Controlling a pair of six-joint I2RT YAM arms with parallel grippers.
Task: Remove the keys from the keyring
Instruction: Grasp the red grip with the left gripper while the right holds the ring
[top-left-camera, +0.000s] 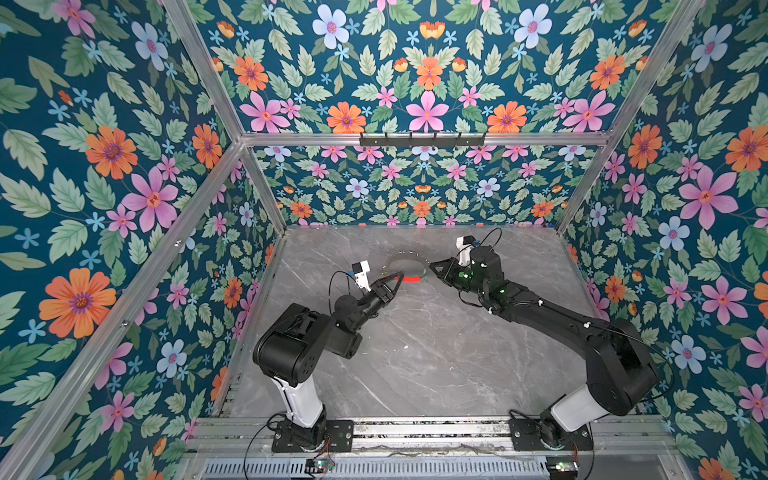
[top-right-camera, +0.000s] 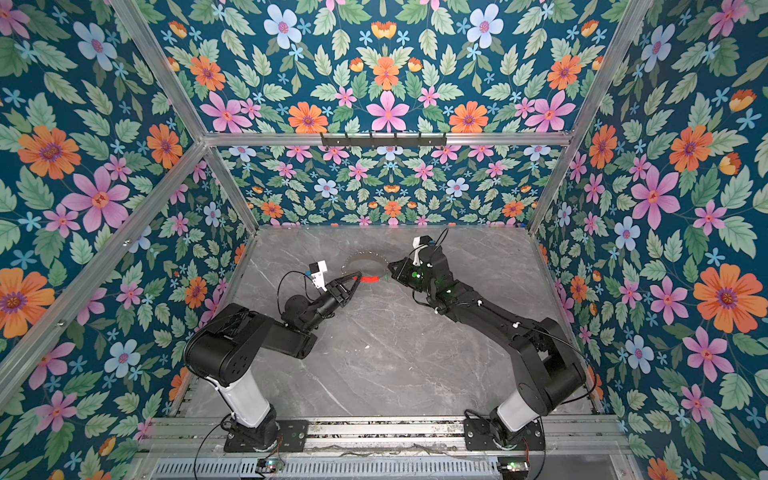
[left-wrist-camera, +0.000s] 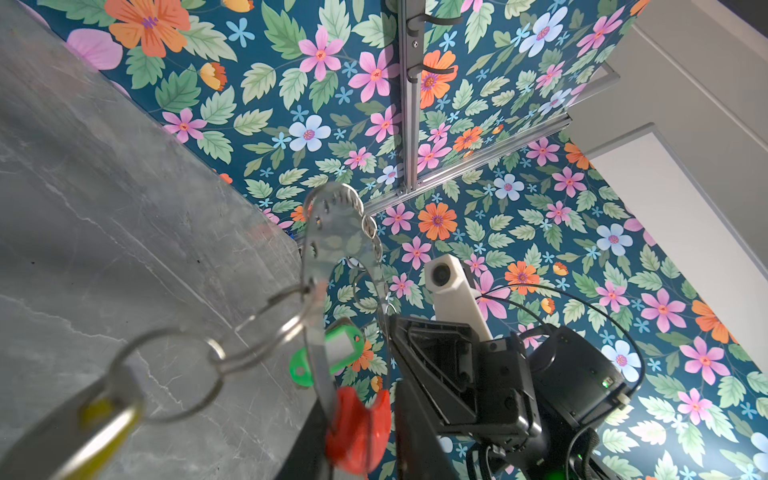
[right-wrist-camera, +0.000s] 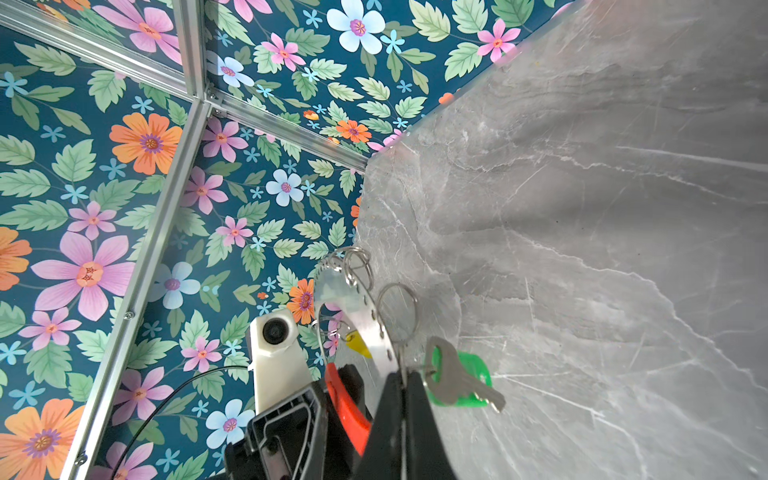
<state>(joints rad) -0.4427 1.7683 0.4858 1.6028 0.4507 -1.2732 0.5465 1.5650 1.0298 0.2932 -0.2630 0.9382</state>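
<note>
left jaws: closed on the keyring (left-wrist-camera: 332, 232) at its red sleeve
right jaws: pinched together on its rim, beside the green key (right-wrist-camera: 457, 384)
keyring: held above the surface (top-left-camera: 415, 353), between both arms
yellow key (left-wrist-camera: 104, 415): hanging (blurred)

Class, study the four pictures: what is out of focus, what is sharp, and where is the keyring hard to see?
Left wrist view: the yellow key, close to the lens, is badly blurred; right wrist view: the green key is sharp; in both top views: the keyring is tiny and pale against the grey table.
</note>
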